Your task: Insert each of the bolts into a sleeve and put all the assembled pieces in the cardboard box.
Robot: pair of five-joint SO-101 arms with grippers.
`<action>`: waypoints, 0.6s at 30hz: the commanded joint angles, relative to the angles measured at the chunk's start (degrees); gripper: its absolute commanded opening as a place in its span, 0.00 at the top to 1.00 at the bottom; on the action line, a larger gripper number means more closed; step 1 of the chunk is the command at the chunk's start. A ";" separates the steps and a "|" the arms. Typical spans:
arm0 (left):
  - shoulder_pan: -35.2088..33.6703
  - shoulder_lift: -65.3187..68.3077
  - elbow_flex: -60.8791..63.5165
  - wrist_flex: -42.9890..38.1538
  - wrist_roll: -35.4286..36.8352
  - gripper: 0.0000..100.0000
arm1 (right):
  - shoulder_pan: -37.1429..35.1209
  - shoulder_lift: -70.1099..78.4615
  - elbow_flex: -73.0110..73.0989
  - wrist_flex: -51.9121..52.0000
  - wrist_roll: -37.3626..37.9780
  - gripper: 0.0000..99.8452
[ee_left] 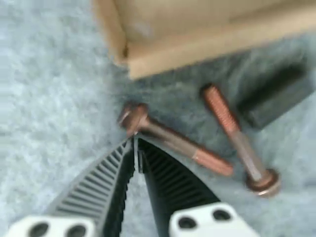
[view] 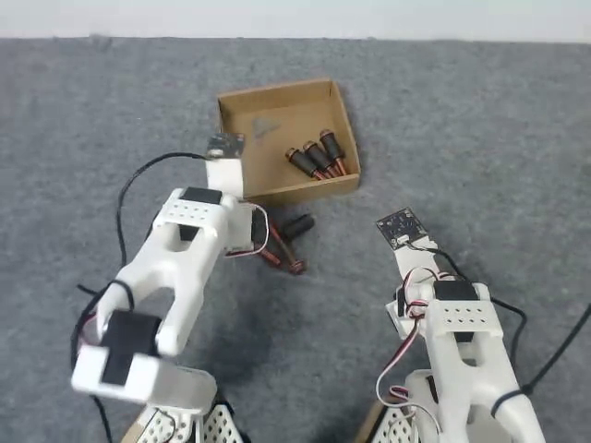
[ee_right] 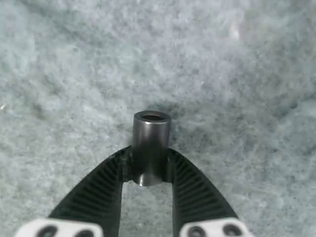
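Three assembled pieces (view: 319, 155) sit in the cardboard box (view: 305, 189). Two bolts (ee_left: 177, 143) lie just ahead of the clenched, empty left gripper (ee_left: 134, 143) — the right gripper (ee_right: 148, 160) grasps a sleeve (ee_right: 151, 140).

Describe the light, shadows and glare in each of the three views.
High view: even light, no glare, with a soft shadow on the grey mat beside the left arm. Left wrist view: the bolts cast faint shadows below the evenly lit box. Right wrist view: the sleeve in the right gripper has a dull sheen at its rim and a soft shadow around it.
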 commanded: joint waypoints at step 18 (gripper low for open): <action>3.08 -14.95 12.62 -10.02 13.80 0.83 | 0.57 -2.15 -0.26 -1.10 0.97 0.99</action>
